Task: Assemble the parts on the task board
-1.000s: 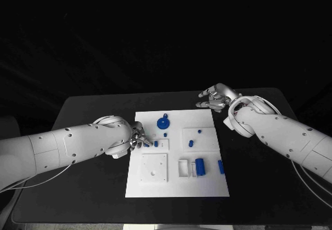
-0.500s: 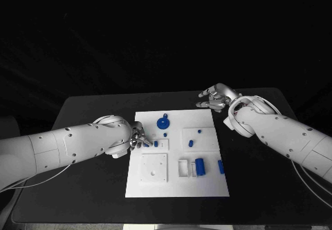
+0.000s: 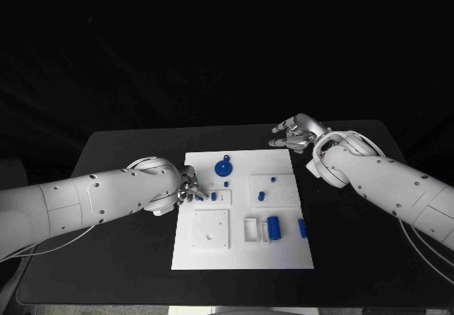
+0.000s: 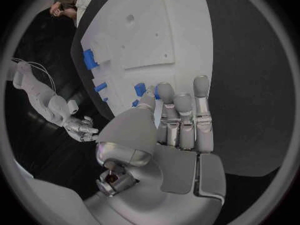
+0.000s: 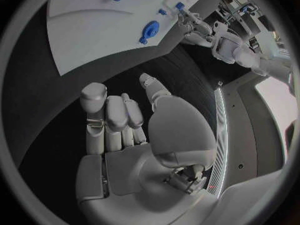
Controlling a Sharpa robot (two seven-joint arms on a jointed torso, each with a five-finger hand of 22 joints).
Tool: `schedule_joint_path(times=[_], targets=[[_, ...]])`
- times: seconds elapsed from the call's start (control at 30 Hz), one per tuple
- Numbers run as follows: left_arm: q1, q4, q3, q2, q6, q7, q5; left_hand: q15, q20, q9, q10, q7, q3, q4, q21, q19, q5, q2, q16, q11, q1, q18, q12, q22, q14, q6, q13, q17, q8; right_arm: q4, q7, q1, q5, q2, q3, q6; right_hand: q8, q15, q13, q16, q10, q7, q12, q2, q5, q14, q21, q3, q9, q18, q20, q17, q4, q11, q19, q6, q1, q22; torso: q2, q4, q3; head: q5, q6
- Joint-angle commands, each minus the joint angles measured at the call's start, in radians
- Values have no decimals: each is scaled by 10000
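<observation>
The white task board (image 3: 241, 210) lies in the middle of the black table (image 3: 123, 262), its long sides running from the table's near edge toward the far edge.

The left hand (image 3: 186, 187) sits at the board's left edge, about a third of the way down from its far end. Its fingertips (image 4: 150, 96) reach over the edge to a small blue peg (image 3: 213, 196) that stands in a raised white block there. In the left wrist view the thumb and a neighbouring finger close around a blue piece (image 4: 140, 89), so the hand appears to pinch it, while the other fingers lie straight and side by side above the board.

The right hand (image 3: 295, 133) hovers over bare table just beyond the board's far right corner, clear of the board. Its fingers are curled partway, spread from the thumb, and hold nothing; the right wrist view shows its palm (image 5: 134, 155) empty above the dark tabletop.

On the board, a round blue disc with a stem (image 3: 223, 168) lies near the far edge, left of centre. Two small blue pegs (image 3: 261, 195) stand in a square block toward the right edge. Nearer the robot, a blue cylinder (image 3: 274, 227) rests beside a white slotted holder (image 3: 252, 230), and a blue bar (image 3: 302, 228) lies along the right edge. A square white plate (image 3: 211, 229) with small holes occupies the near left part.
</observation>
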Motion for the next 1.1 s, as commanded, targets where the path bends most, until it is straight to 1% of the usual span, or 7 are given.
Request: schedule_joint_path(times=[0.03,0.53,0.7,0.9,1.0,1.03,1.1], targets=[[-58,-29,-47,-5,285,-221,-132,-11,-22,9,-5,-342,183,-103,-37,74,-34,175,-34,-51,251,57,-12,190,51,433,-9,7,3,9,63,-6,-48,2,4,105,-21,-33,84,-61,-28,-17,-31,-27,45,0,-54,7,16,174,20,-8,45,-22,276,67,-112,884,0,2,7,4,-7],[-59,-15,-47,-3,493,-267,-83,-18,-28,-42,27,-357,151,32,-44,81,-95,202,-57,-55,132,50,-59,188,62,490,-11,33,-5,10,65,-7,-47,4,4,105,-21,-32,82,-64,-30,-15,-32,-24,55,1,-52,10,16,173,19,-8,74,-22,279,65,-110,886,-1,-9,17,6,-27],[-60,-40,-47,25,517,-288,-75,-22,-32,-119,58,-367,112,203,-53,92,-101,160,-72,-62,108,46,-78,187,77,553,-1,50,-44,10,67,-7,-47,5,4,104,-21,-32,82,-64,-30,-15,-32,-24,55,1,-52,10,16,173,19,-8,74,-22,279,65,-110,886,3,-12,10,8,-34],[-60,-59,-47,30,548,-322,-73,-38,-45,-179,102,-390,71,464,-50,118,-111,136,-75,-78,46,41,-106,188,112,642,0,69,-51,14,66,-7,-47,1,4,106,-21,-32,82,-64,-30,-15,-32,-24,55,1,-52,10,16,173,19,-8,74,-22,279,65,-110,886,-3,-4,22,-8,-38],[-60,-65,-47,35,545,-332,-73,-38,-48,-186,109,-394,62,547,-52,120,-105,126,-82,-78,27,37,-117,187,112,653,1,74,-47,16,66,-7,-47,1,4,107,-21,-32,82,-64,-30,-15,-32,-24,55,1,-52,10,16,173,19,-8,74,-22,279,65,-110,886,0,-5,16,-7,-35],[-60,-68,-47,38,540,-338,-73,-44,-56,-192,127,-397,93,687,-57,132,-109,81,-98,-82,102,30,-140,186,129,654,10,89,-30,15,66,-7,-47,1,4,107,-21,-32,82,-64,-30,-15,-32,-24,55,1,-52,10,16,173,19,-8,74,-22,279,65,-110,886,0,-9,16,-6,-34],[-60,-73,-47,44,528,-348,-73,-45,-56,-187,135,-402,95,709,-56,133,-103,91,-92,-84,90,30,-137,187,134,679,13,94,-15,17,65,-7,-47,1,4,107,-21,-32,82,-64,-30,-15,-32,-24,55,1,-52,10,16,173,19,-8,74,-22,279,65,-110,886,0,-11,11,0,-32]])
